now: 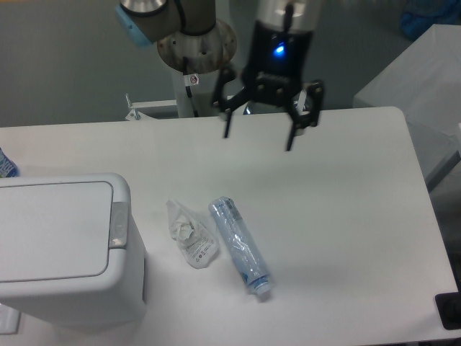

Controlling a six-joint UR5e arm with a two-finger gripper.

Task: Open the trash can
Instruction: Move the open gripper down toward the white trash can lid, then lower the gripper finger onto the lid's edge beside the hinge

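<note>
White and flat, the worktop fills most of the view. On its left front corner sits the trash can, with its lid shut. Up over the back of the worktop hangs the claw, fingers spread wide, holding nothing. Near the trash can lie a clear bag and a bottle, side by side.

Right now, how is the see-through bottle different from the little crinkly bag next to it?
The clear plastic bottle with a blue label is long and tube-shaped, while the small clear plastic bag is crumpled and shapeless. The bottle is the longer of the two, reaching closer to the table's near edge. The bottle ends in a blue cap; the bag has no cap. Both are see-through and lie flat on the white table, right of the large white trash can.
</note>
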